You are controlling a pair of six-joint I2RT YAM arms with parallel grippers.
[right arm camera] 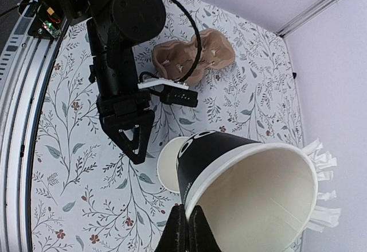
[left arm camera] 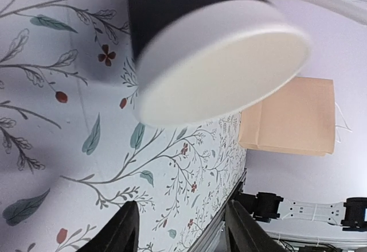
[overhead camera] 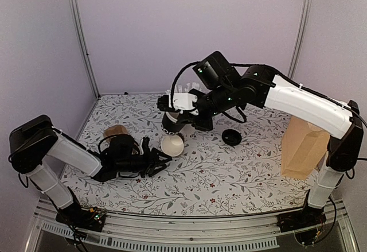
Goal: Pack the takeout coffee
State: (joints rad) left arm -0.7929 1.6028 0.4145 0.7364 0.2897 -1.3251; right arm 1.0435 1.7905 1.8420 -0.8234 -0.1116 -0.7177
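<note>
The cup (right arm camera: 246, 183) looks matt black paper, smooth white inside. At three o'clock, the bag (overhead camera: 304, 146) is matt brown paper; the carrier (right arm camera: 192, 59) rough moulded pulp.

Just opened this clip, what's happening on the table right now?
The right gripper is shut on the rim of the black paper cup, holding it tilted near the middle of the table. The left gripper lies low beside it, open, pointing at the cup. The black lid sits apart on the table, not on the cup. The brown paper bag stands at the right and the pulp carrier at the left; neither cup nor lid is packed yet.
</note>
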